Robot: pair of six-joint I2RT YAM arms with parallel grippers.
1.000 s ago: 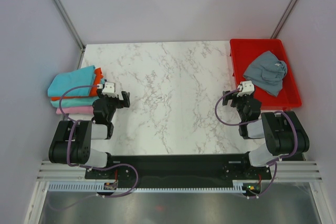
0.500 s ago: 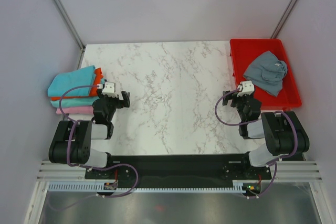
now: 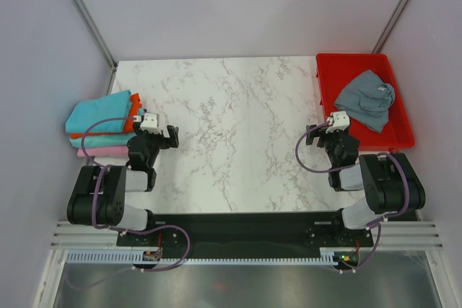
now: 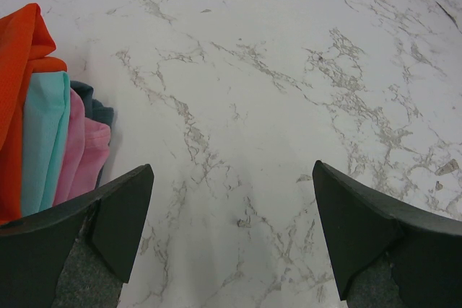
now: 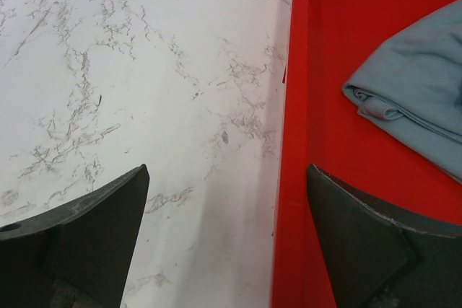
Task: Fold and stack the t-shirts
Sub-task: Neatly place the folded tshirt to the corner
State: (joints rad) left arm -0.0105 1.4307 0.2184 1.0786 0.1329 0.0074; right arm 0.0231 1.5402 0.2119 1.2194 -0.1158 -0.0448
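Note:
A stack of folded t-shirts (image 3: 101, 126) lies at the table's left edge, turquoise on top, then orange-red, teal and pink; its edge (image 4: 43, 142) shows in the left wrist view. A crumpled slate grey t-shirt (image 3: 367, 97) lies in the red tray (image 3: 328, 70), also seen as grey cloth (image 5: 419, 99) in the right wrist view. My left gripper (image 3: 172, 135) hangs open just right of the stack, nothing between its fingers (image 4: 123, 214). My right gripper (image 3: 312, 135) is open too, beside the tray's left wall (image 5: 292, 178).
The white marble table (image 3: 231, 120) stretches between the two arms. Grey walls and slanted metal posts (image 3: 86, 16) close in the back and sides. The arm bases sit on a black bar (image 3: 238, 229) at the near edge.

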